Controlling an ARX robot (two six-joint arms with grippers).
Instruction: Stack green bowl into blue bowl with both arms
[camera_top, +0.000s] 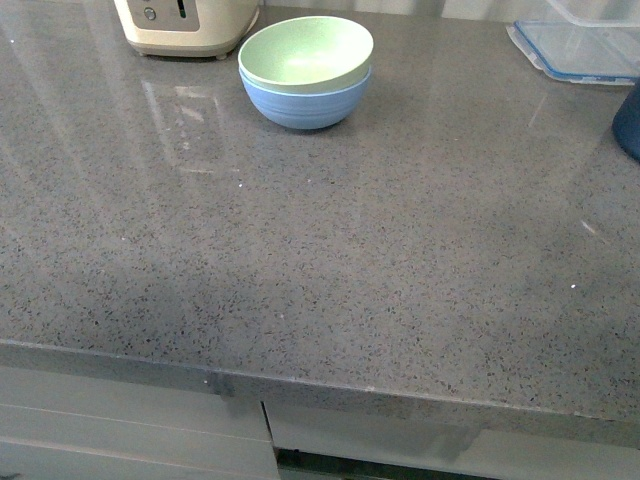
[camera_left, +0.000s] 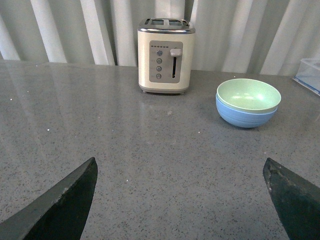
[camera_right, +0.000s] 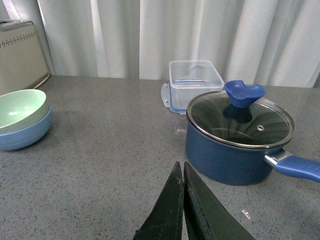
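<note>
grey speckled stone counter (camera_top: 330, 270), glossy, pale pleated curtain (camera_left: 75, 30) behind it, white cabinet fronts below the near edge. neither arm shows in front view.

clutter: cream two-slot toaster (camera_left: 165, 55) at the back, about 11 o'clock in front view, standing just beside the bowls but apart from them. clear plastic container (camera_right: 195, 84) with blue-trimmed lid at 1 o'clock. dark blue saucepan (camera_right: 237, 142) with glass lid and blue knob at 3 o'clock, only its edge clipped in front view; right wrist view shows it whole, handle pointing away from the bowls. nothing sits between the bowls and either gripper, just bare counter.

green bowl (camera_top: 306, 53): pale green, matte, round, upright, nested inside the blue bowl (camera_top: 305, 102), rims nearly level with a slight tilt. blue bowl is light blue, matte, faint ridges low on the wall, sitting flat on the counter at roughly 12 o'clock, far side.

left gripper (camera_left: 180, 200): fingers spread wide, one dark tip in each lower corner of its wrist view, holding nothing, above the counter. bowls well apart from it, at about 1 o'clock.

right gripper (camera_right: 182, 195): fingers pressed together, no gap, nothing between them. bowls well apart, at about 10 o'clock; saucepan is nearer, at 2 o'clock.
</note>
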